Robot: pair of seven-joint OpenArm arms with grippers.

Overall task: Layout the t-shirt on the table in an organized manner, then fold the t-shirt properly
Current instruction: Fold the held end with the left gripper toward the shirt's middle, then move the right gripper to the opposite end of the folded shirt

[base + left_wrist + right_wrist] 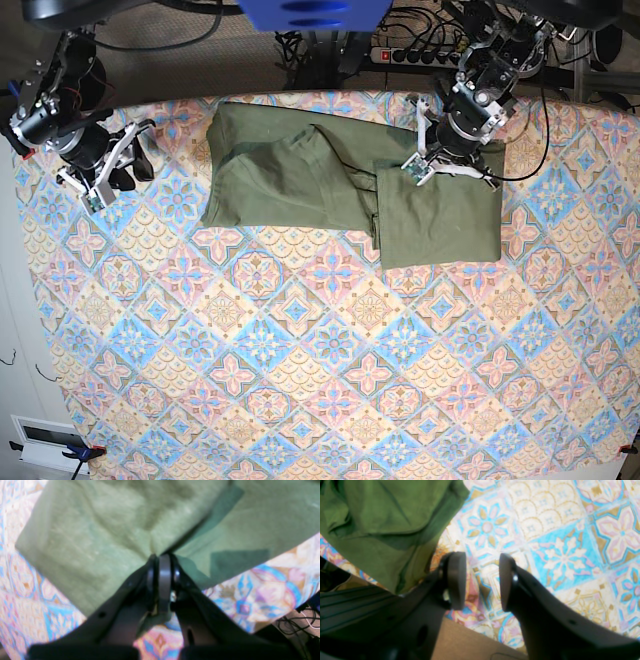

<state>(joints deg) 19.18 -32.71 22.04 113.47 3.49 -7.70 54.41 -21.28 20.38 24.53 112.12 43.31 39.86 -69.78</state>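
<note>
Spread wide, tile-patterned table [300, 380]. On its far part, olive t-shirt [300, 170], partly folded, one side doubled over into a squarer panel, creases at centre. Over that panel's far edge, left gripper [163, 558], angled down, clamped on a pinch of t-shirt fabric. Off the t-shirt's other side, right gripper [482, 580], parted, grasping nothing, above bare table.

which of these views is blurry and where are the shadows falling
Left wrist view: soft all over, the t-shirt washed pale, dark shadow patches on it beside the shut left gripper. Right wrist view: table pattern fairly sharp, right gripper pads slightly soft. Base view: evenly lit, sharp, only faint shadows under the arms.
</note>
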